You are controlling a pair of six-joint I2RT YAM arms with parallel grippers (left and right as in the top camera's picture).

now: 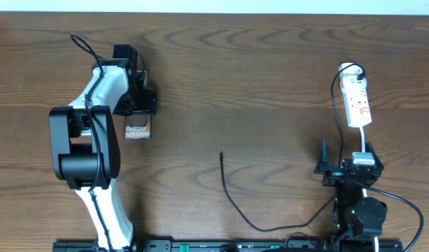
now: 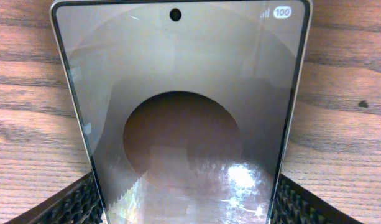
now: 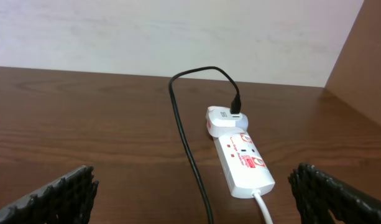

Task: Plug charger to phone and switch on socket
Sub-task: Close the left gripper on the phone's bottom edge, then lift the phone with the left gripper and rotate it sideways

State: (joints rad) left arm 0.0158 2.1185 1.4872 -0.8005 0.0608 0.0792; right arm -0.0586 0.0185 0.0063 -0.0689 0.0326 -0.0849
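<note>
We find the left hand (image 2: 184, 208) clamping the glossy flat phone (image 2: 178, 118) between ribbed pads (image 2: 69, 204); the right hand (image 3: 196, 193) gapes wide.

Dark wood-grain surface (image 1: 270, 84), smooth with a low sheen. The phone (image 2: 181, 124) screen is glossy glass throwing reflections, and its pale frame looks like metal. The socket (image 3: 243, 163) is shiny white plastic. The charger (image 3: 190, 155) cable is black, matt, rubbery. The pads (image 3: 53, 193) on the right tool (image 3: 193, 186) are black, rough, ribbed.

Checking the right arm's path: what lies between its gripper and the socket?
The charger cable and the white cord from the socket, in right wrist view.
</note>
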